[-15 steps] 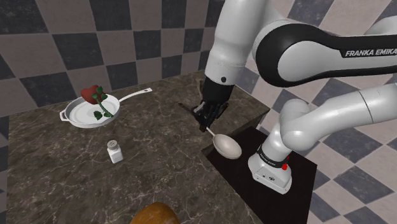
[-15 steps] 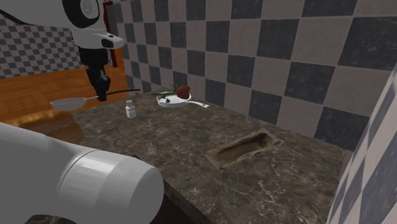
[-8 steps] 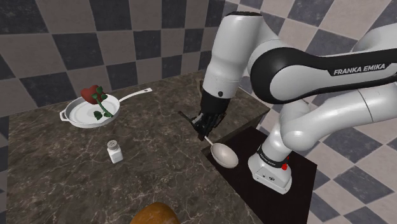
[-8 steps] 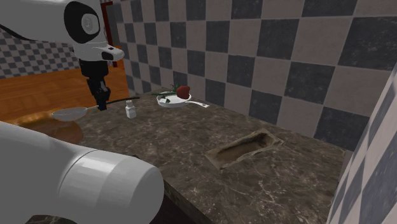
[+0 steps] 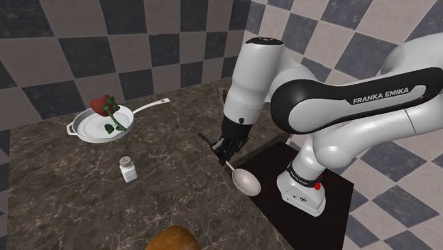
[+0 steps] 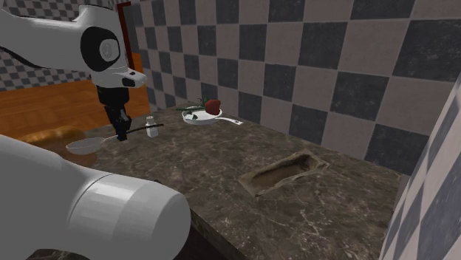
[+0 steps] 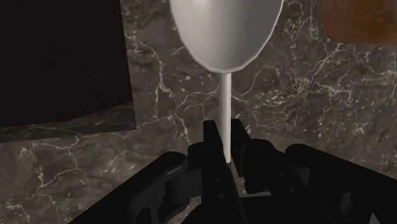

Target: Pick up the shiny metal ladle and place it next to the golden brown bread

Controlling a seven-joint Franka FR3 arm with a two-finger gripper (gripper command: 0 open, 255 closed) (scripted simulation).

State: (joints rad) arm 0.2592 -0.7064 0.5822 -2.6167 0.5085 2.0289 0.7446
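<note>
Your gripper (image 5: 226,148) pinches the ladle (image 5: 245,181) by its thin handle, jaws pressed against it on both sides. The ladle's pale bowl hangs over the dark marble counter (image 5: 170,177), well apart from the brown bread (image 5: 172,240), on the bread's side toward the stand (image 5: 341,195).

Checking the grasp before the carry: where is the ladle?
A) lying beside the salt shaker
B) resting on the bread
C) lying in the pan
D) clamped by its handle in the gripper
D: the gripper is shut on the thin handle of the ladle, bowl sticking out ahead.
</note>
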